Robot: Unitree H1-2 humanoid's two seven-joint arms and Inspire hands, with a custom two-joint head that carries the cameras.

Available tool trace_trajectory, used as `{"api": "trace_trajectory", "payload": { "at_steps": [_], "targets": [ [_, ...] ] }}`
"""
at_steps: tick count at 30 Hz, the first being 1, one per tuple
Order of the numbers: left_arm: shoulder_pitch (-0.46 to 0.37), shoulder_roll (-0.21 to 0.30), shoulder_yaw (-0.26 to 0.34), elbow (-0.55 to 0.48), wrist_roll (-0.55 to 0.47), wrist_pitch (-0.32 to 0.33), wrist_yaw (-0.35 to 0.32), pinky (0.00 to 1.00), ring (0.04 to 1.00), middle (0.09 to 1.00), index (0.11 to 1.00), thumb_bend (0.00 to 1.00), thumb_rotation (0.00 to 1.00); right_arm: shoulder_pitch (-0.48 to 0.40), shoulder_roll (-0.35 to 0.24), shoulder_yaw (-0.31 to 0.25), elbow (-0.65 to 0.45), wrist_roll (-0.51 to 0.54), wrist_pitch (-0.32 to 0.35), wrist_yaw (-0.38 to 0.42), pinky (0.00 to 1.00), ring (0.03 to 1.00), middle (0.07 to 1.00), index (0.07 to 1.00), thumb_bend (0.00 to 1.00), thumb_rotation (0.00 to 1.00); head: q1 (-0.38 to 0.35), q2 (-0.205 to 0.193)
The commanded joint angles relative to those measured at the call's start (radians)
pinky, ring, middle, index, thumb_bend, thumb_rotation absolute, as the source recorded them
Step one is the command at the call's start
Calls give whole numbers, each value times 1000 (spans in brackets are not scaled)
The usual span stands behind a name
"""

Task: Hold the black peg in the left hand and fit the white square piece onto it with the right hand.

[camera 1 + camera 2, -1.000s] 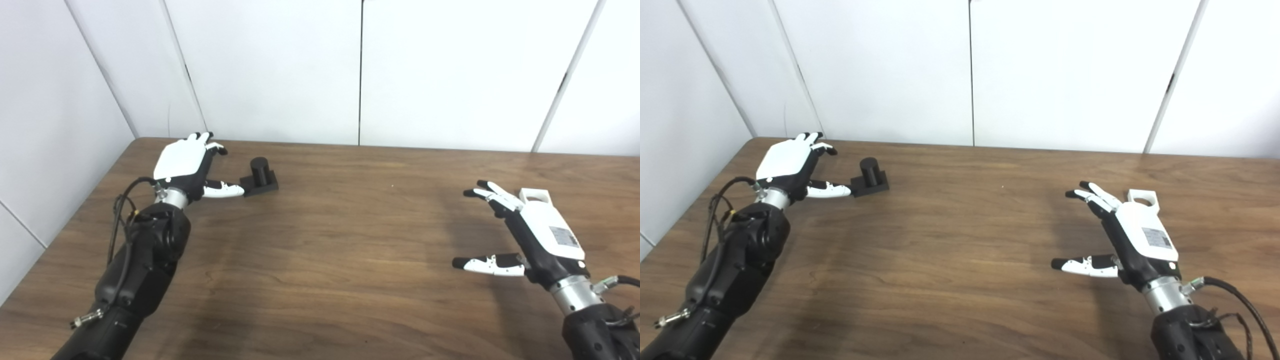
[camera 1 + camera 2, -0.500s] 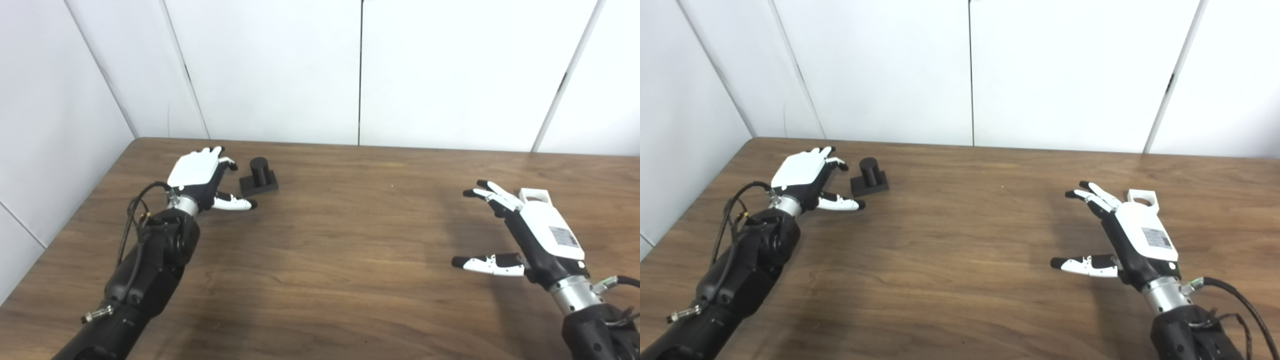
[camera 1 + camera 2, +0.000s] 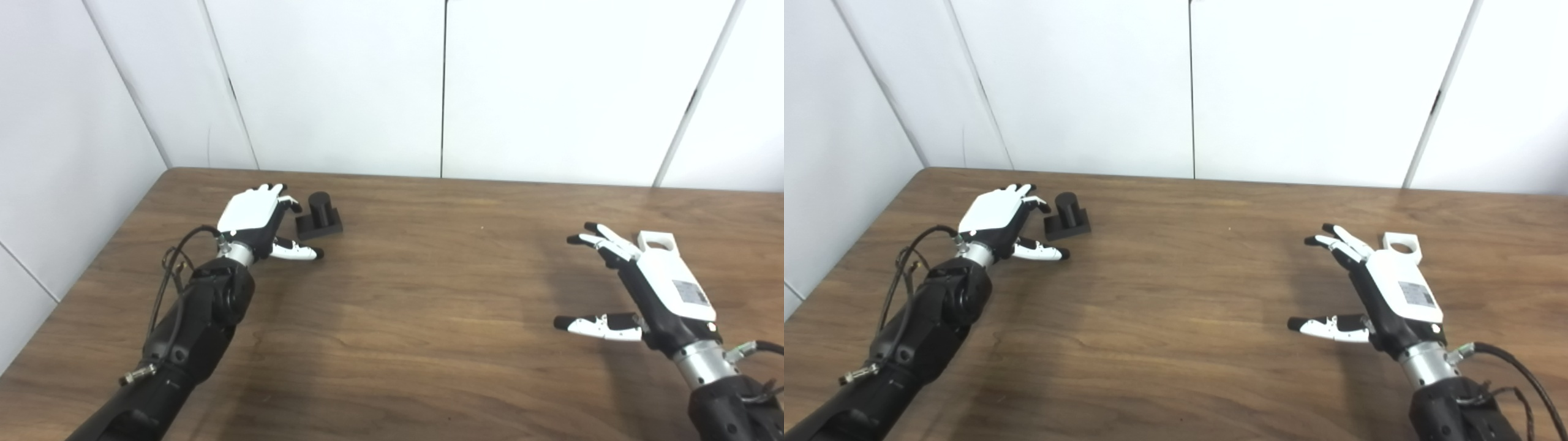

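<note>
The left hand's fingers (image 3: pixel 283 195) are spread and empty, their tips just beside the near-left side of the black peg (image 3: pixel 318 204), while the thumb reaches out along the desk (image 3: pixel 404 294) in front of the peg's square base. That opening suits a wrap around the peg, fingers on one side and thumb on the other, but whether any tip touches it cannot be told. The left hand (image 3: pixel 256 215) sits low, palm down, its arm running back to the bottom left corner.

The peg stands upright on its base near the desk's far left, unheld, so the first step of the task, taking it up, is not yet done.

The right hand's fingers (image 3: pixel 1338 240) are also apart and hold nothing, the thumb splayed wide toward the desk's middle. The right hand (image 3: pixel 1387 288) hovers near the white square piece (image 3: pixel 1402 244), which lies flat just beyond it with its round hole up, placed ready for a later pick.
</note>
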Motion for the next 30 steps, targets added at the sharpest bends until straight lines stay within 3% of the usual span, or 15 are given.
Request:
{"api": "trace_trajectory", "payload": {
  "at_steps": [1,12,18,30],
  "targets": [
    [-33,19,-4,22,0,1,19,1000,1000,981,747,840,461,-25,-14,-15,-46,-2,-14,-22,700,893,927,819,714,368,-3,3],
    [-52,24,-31,64,-21,-10,43,1000,1000,982,739,798,485,-26,-15,-20,-48,0,-13,-20,702,888,924,808,700,359,-4,6],
    [-78,11,-18,126,-94,-62,56,1000,991,946,675,681,404,-27,-14,-20,-52,2,-7,-15,708,895,929,810,691,374,-14,6],
    [-99,-4,-31,205,-147,-97,93,954,950,891,575,644,313,-9,-7,-40,-63,19,-42,-57,683,858,901,786,652,379,-21,15]
  ]
}}
